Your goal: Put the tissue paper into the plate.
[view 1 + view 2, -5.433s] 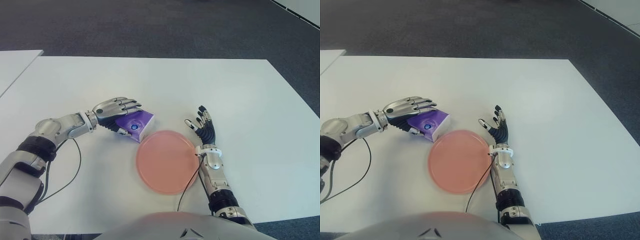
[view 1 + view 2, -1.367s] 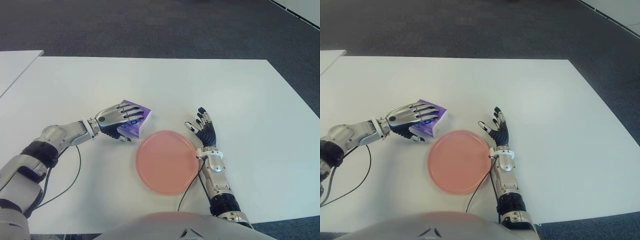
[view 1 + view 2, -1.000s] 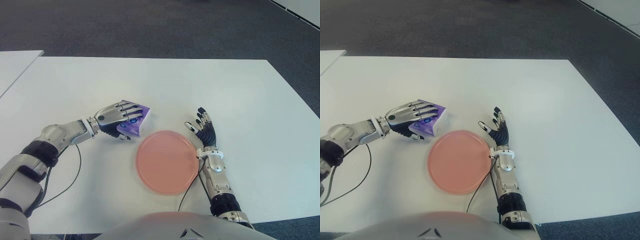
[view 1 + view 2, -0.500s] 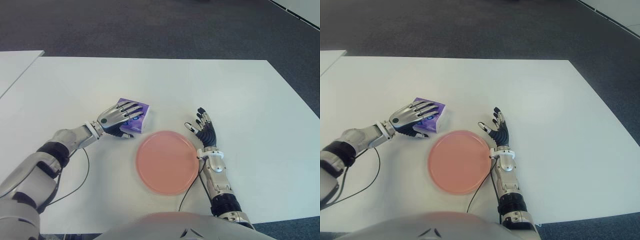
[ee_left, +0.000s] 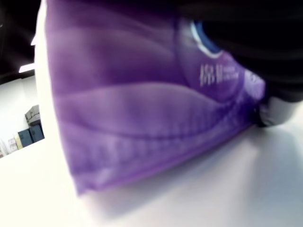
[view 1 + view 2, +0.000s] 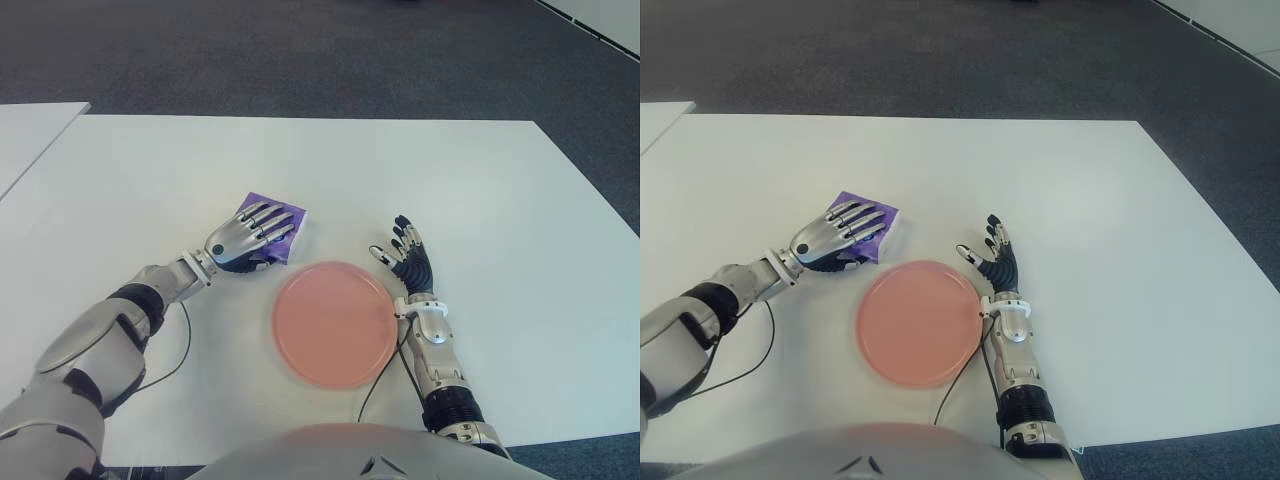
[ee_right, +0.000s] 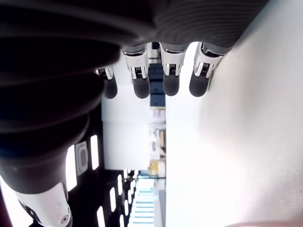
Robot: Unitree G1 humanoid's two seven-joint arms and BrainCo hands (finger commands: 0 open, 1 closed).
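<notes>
under left hand [image 6: 243, 240] on table: purple tissue pack [image 6: 281, 229], beside plate [image 6: 330, 322]

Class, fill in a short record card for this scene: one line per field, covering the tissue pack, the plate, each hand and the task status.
Tissue pack: purple, on the white table, beyond the plate's left side, outside it
Plate: pink, round, nothing on it
Left hand: fingers laid over the tissue pack, not gripping it
Right hand: fingers spread, holding nothing, beside the plate's right edge
Task status: pack not yet in plate
</notes>
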